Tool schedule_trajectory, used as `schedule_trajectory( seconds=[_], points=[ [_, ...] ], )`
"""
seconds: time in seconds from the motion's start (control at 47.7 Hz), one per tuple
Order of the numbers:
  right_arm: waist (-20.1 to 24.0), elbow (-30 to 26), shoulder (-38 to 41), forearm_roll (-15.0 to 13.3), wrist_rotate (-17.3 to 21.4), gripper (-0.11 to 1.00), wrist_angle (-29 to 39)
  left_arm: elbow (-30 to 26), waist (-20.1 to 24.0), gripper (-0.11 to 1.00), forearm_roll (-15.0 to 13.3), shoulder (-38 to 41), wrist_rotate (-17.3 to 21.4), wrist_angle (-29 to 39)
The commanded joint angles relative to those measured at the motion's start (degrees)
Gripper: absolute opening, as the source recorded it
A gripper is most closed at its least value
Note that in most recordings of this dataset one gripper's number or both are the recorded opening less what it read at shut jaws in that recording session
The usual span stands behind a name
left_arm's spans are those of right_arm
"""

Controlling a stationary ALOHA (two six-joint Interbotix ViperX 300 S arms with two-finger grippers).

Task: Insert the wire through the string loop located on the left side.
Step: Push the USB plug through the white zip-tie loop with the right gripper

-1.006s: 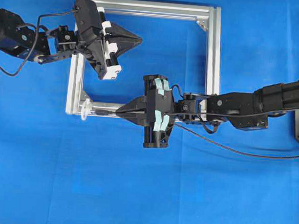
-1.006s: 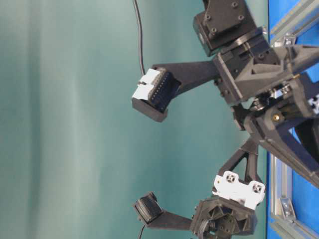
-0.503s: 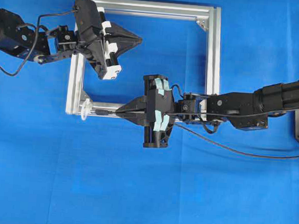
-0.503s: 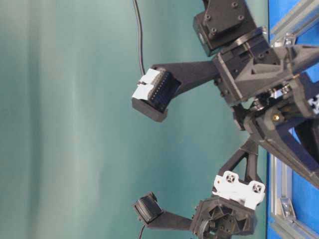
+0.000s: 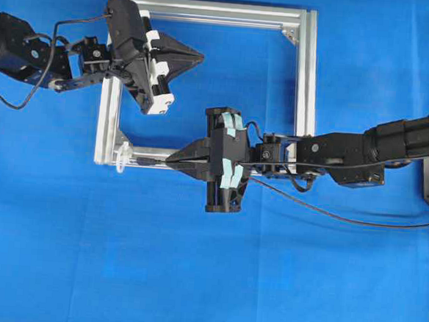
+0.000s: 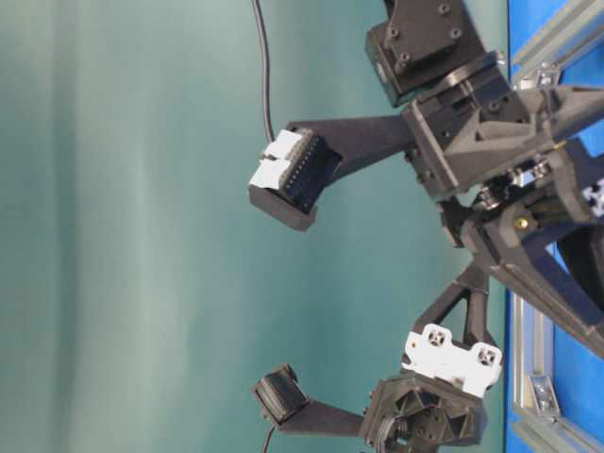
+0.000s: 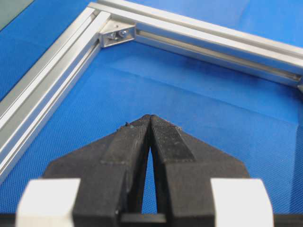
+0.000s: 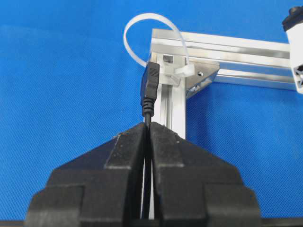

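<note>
The silver frame (image 5: 303,79) lies on the blue table (image 5: 191,277). My left gripper (image 5: 200,56) hovers inside its top left corner, jaws pressed together on nothing. My right gripper (image 5: 172,160) pinches the wire (image 8: 150,90), its plug just beside the string loop (image 8: 142,33) at the frame's bottom left corner.

Bright, even light, soft shadows, wrist views blurred up close

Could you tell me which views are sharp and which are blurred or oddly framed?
Overhead: evenly lit, sharp. Table-level: turned sideways, arms sharp. Right wrist: wire plug and string loop crisp, right end effector soft. Left wrist: frame slightly soft.
</note>
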Motion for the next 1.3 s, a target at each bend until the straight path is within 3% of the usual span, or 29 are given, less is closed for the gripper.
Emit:
schedule_trajectory(
  seconds=[0.0, 0.272, 0.88, 1.279],
  points=[
    [-0.09, -1.23, -1.05, 0.09, 0.09, 0.00, -0.62, -0.44, 0.09, 0.00, 0.09, -2.02, -0.09, -0.26],
    [-0.09, -2.37, -0.44, 0.00, 0.09, 0.00, -1.32, -0.44, 0.09, 0.00, 0.09, -2.11, -0.09, -0.26],
    [-1.05, -15.03, 9.14, -0.18, -0.26, 0.00, 1.14, -0.44, 0.09, 0.00, 0.09, -2.11, -0.18, -0.26],
    [-1.14, -16.26, 10.11, -0.18, -0.35, 0.00, 1.14, -0.44, 0.00, 0.00, 0.09, -2.02, -0.18, -0.26]
  ],
)
